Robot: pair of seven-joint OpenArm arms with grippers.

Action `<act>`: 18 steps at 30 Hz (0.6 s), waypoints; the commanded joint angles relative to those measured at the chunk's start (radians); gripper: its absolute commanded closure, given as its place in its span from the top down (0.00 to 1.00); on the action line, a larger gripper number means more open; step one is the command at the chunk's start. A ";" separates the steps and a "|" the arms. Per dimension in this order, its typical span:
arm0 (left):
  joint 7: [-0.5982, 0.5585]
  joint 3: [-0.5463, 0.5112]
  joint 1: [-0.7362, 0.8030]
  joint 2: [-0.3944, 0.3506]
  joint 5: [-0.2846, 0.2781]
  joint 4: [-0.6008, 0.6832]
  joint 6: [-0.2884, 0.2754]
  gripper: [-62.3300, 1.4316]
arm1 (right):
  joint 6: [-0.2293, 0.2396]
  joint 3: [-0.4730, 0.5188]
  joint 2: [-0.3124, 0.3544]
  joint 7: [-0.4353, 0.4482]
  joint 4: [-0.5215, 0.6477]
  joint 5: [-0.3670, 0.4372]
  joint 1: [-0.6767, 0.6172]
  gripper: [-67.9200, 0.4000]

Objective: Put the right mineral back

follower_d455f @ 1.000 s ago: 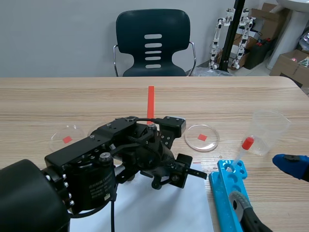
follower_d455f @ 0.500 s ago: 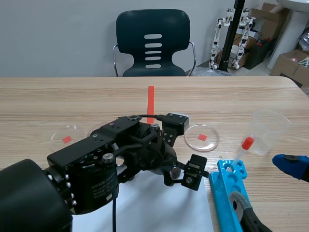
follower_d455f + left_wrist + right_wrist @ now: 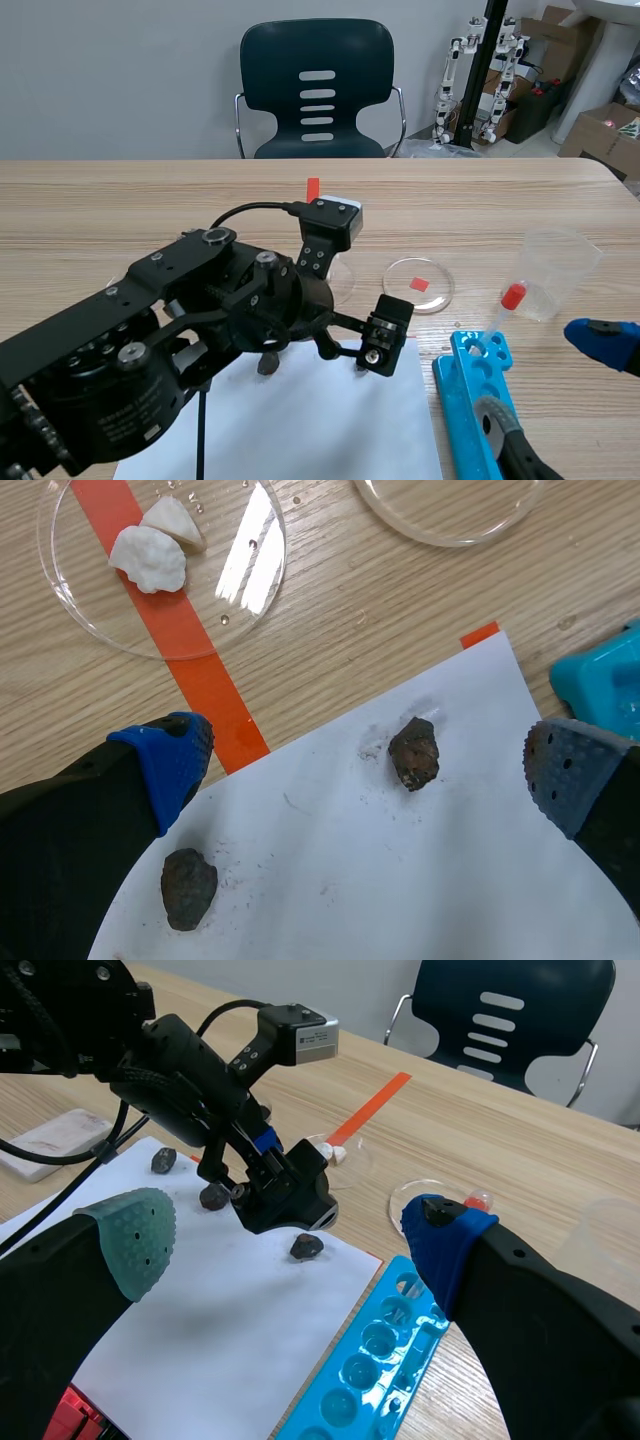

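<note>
On the white paper (image 3: 400,880) a dark brown mineral (image 3: 413,752) lies free between the fingers of my left gripper (image 3: 370,770), which is open above it. A second dark mineral (image 3: 188,885) lies beside the blue-padded finger. Ahead, a petri dish (image 3: 240,590) on the orange tape holds two white minerals (image 3: 150,558). In the scene view the left gripper (image 3: 325,350) hangs over the paper (image 3: 300,420). My right gripper (image 3: 290,1240) is open and holds nothing; it stands nearer the table's front, with the dark mineral (image 3: 306,1247) seen beyond it.
An empty petri dish (image 3: 418,285) with a red mark lies right of the left arm. A blue tube rack (image 3: 480,400), a red-capped dropper (image 3: 505,305) and a clear plastic cup (image 3: 560,260) stand at the right. One more dark stone lies on the paper.
The left gripper's fingers have spread wide apart and the left arm has lifted up off the paper. The right arm has stayed where it was.
</note>
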 commanded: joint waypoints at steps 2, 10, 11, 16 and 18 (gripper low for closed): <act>-0.029 -0.003 0.003 0.010 -0.002 -0.005 0.001 1.00 | -0.003 0.011 0.000 0.019 0.006 0.004 0.009 0.70; -0.046 -0.003 0.005 0.010 -0.002 -0.005 0.001 1.00 | -0.003 0.011 0.000 0.019 0.006 0.004 0.009 0.70; -0.045 -0.003 0.005 0.010 -0.002 -0.005 0.001 1.00 | -0.003 0.011 0.000 0.019 0.006 0.004 0.009 0.70; -0.045 -0.003 0.005 0.010 -0.002 -0.005 0.001 1.00 | -0.003 0.011 0.000 0.019 0.006 0.004 0.009 0.70; -0.045 -0.003 0.005 0.010 -0.002 -0.005 0.001 1.00 | -0.003 0.011 0.000 0.019 0.006 0.004 0.009 0.70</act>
